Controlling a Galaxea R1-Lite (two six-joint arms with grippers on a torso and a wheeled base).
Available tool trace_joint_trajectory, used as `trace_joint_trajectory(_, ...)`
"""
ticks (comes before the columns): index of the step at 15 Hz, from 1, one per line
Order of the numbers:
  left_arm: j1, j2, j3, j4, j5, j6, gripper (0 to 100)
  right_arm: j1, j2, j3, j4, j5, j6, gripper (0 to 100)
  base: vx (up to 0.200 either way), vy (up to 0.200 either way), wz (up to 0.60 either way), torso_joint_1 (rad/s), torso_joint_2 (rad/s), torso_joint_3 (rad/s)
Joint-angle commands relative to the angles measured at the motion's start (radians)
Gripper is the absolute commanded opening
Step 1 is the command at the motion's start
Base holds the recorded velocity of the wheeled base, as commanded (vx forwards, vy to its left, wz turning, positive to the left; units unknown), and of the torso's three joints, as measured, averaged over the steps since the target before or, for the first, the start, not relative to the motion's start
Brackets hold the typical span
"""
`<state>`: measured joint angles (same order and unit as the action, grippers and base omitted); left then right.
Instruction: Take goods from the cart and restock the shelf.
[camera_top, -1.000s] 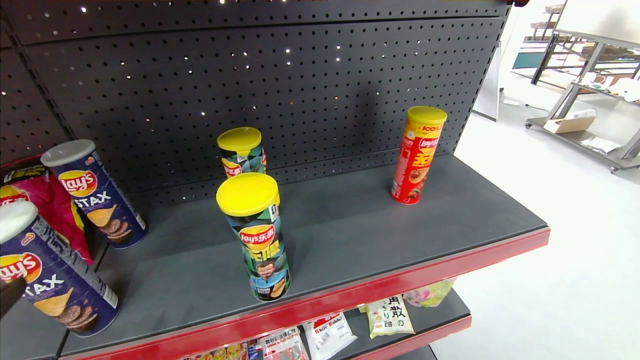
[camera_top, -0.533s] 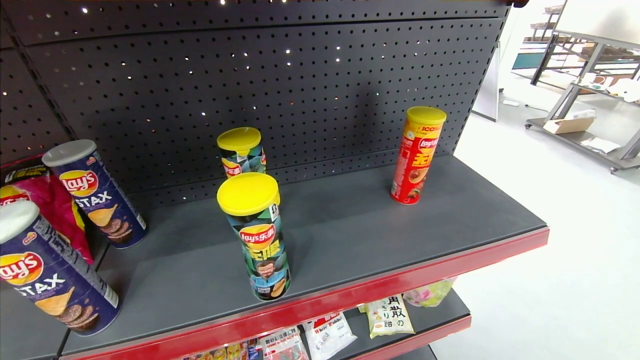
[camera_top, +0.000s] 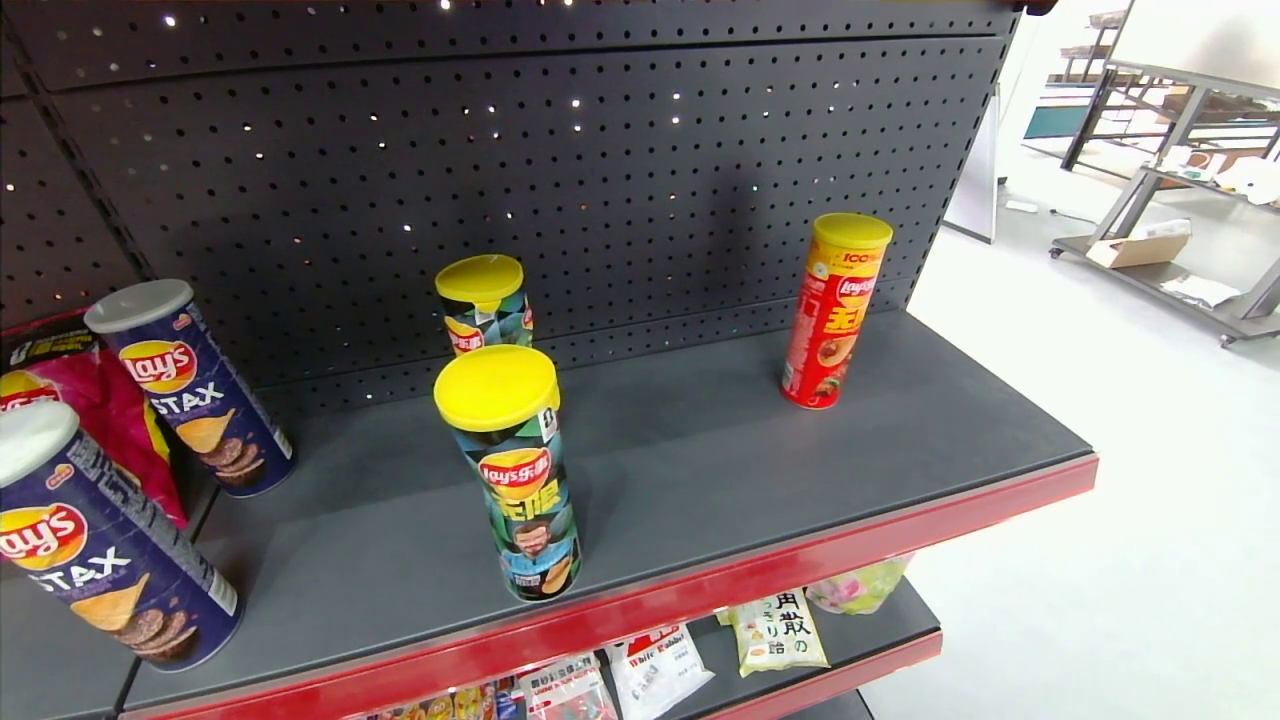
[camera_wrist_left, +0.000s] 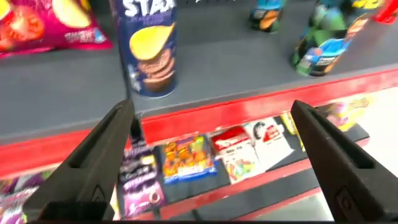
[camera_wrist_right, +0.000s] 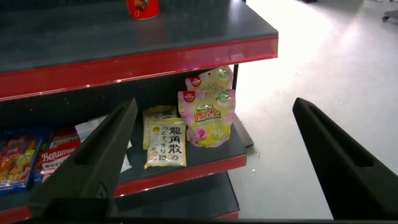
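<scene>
On the dark grey shelf (camera_top: 700, 470) I see five tall round cans, all upright. The front green can (camera_top: 515, 480), with a flat yellow lid, stands near the shiny red edge (camera_top: 800, 560). The back green can (camera_top: 483, 305) is right behind it, by the holey back wall (camera_top: 600, 180). The red can (camera_top: 833, 310) stands well apart, to the right. The blue cans (camera_top: 185, 385), with pale lids, stand on the left beside a crinkly pink bag (camera_top: 105, 410). My left gripper (camera_wrist_left: 211, 107) hangs out in front of the red edge, jaws wide apart — one blue can stands on the shelf past them. My right gripper (camera_wrist_right: 214, 102) is spread wide too, facing soft snack packets (camera_wrist_right: 208, 115) on the lower shelf (camera_wrist_right: 239, 138).
</scene>
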<state>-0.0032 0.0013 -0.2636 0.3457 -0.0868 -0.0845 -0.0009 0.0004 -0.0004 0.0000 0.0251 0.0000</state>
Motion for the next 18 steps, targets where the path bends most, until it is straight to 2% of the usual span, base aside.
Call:
trace_joint_trajectory(1,0.000,-0.001,0.018,-0.017,0.006,0.003,100,0.001,0.000,-0.001,0.000,0.001,0.000,100,0.000,0.000,0.00,0.000,0.00,0.000)
trace_joint_trajectory(2,0.000,-0.001,0.058,-0.036,0.058,0.029,100,0.001,0.000,-0.001,0.000,0.001,0.000,100,0.000,0.000,0.00,0.000,0.00,0.000)
trace_joint_trajectory(4,0.000,-0.001,0.113,-0.099,0.096,0.052,100,0.001,0.000,0.000,0.000,0.001,-0.002,100,0.000,0.000,0.60,0.002,0.00,0.002)
trace_joint_trajectory(6,0.000,-0.001,0.176,-0.214,0.088,0.061,100,0.001,0.000,0.000,0.000,0.001,-0.002,100,0.000,0.000,0.60,0.000,0.00,0.007)
trace_joint_trajectory(9,0.000,-0.001,0.178,-0.220,0.084,0.060,100,0.001,0.000,-0.001,-0.002,0.001,0.000,100,0.000,0.000,0.60,0.004,0.00,0.002)
trace_joint_trajectory(13,0.000,-0.001,0.187,-0.229,0.090,0.057,100,0.001,0.000,-0.001,0.000,0.001,0.006,100,0.000,0.000,0.00,0.000,0.00,0.000)
trace_joint_trajectory(15,0.000,-0.001,0.251,-0.340,0.091,0.057,100,0.001,0.000,-0.001,0.000,0.001,0.003,100,0.000,0.000,0.00,0.000,0.00,0.000)
trace_joint_trajectory(18,0.000,-0.001,0.264,-0.346,0.085,0.086,100,0.001,0.000,0.000,-0.002,0.001,0.005,100,0.000,0.000,0.00,0.000,0.00,0.000)
